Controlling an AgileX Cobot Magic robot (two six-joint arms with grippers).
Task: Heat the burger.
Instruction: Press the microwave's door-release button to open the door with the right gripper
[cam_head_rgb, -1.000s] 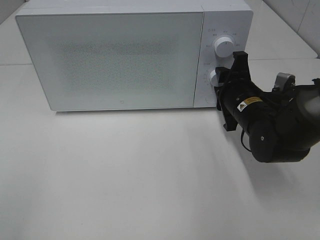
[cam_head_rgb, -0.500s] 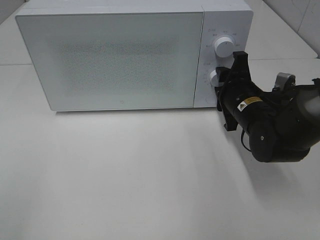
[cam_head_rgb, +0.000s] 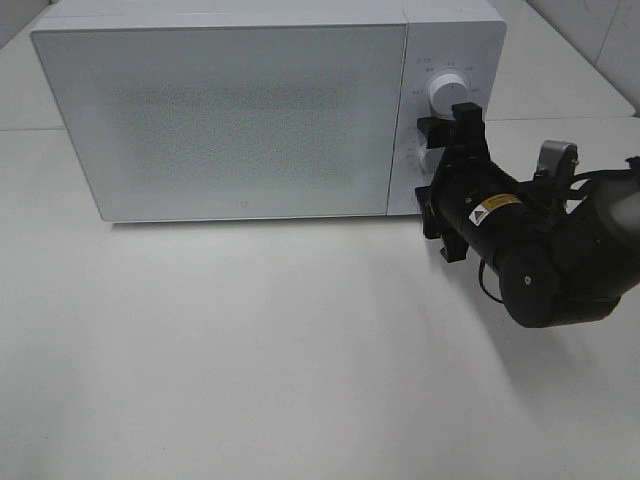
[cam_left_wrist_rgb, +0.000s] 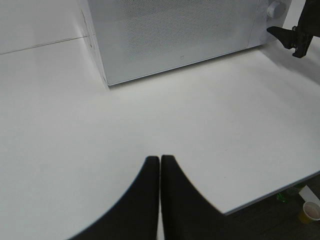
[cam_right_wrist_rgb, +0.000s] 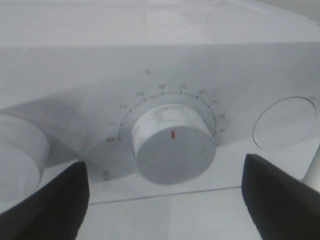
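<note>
The burger is out of view. The white microwave (cam_head_rgb: 240, 120) stands at the back of the table with its door closed. My right gripper (cam_head_rgb: 432, 160) is open at the control panel. Its fingers stand apart on either side of the lower knob (cam_head_rgb: 428, 157) without touching it. In the right wrist view the lower knob (cam_right_wrist_rgb: 172, 142) with its red mark fills the middle, and the right gripper (cam_right_wrist_rgb: 165, 200) shows a dark fingertip (cam_right_wrist_rgb: 45, 205) at each lower corner. My left gripper (cam_left_wrist_rgb: 160, 167) is shut and empty above the bare white table (cam_left_wrist_rgb: 210, 130).
The upper knob (cam_head_rgb: 446, 92) sits just above the right gripper's top finger. A round button (cam_right_wrist_rgb: 284, 123) lies beside the lower knob. The table's front edge (cam_left_wrist_rgb: 280, 187) is close to the left gripper, with a paper cup (cam_left_wrist_rgb: 311, 212) on the floor beyond.
The right gripper's jaws have spread wide off the lower knob, and the gripper has shifted slightly toward the panel. The left gripper shows no earlier view.
</note>
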